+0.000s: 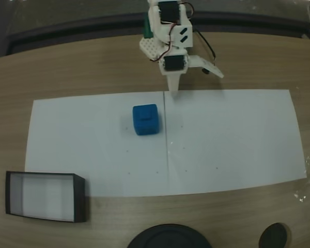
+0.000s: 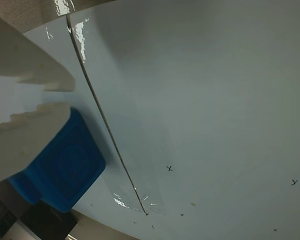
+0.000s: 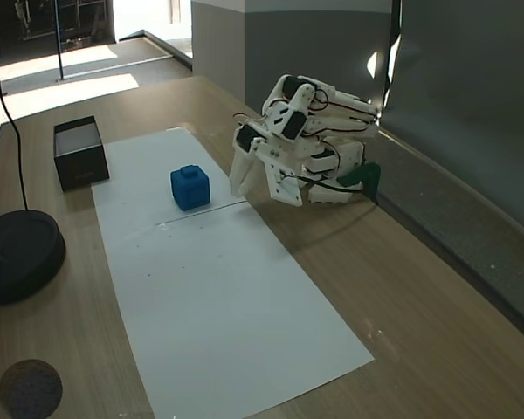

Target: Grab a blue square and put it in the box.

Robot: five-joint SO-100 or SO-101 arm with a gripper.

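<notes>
Both fixed views: wooden table, white paper, blue square, jaws spread and empty

In a fixed view the blue square sits on the white paper sheets, near the centre. At twelve o'clock the gripper hangs with fingers spread apart, clear of the cube. The box lies at seven o'clock on the wooden table.
</notes>
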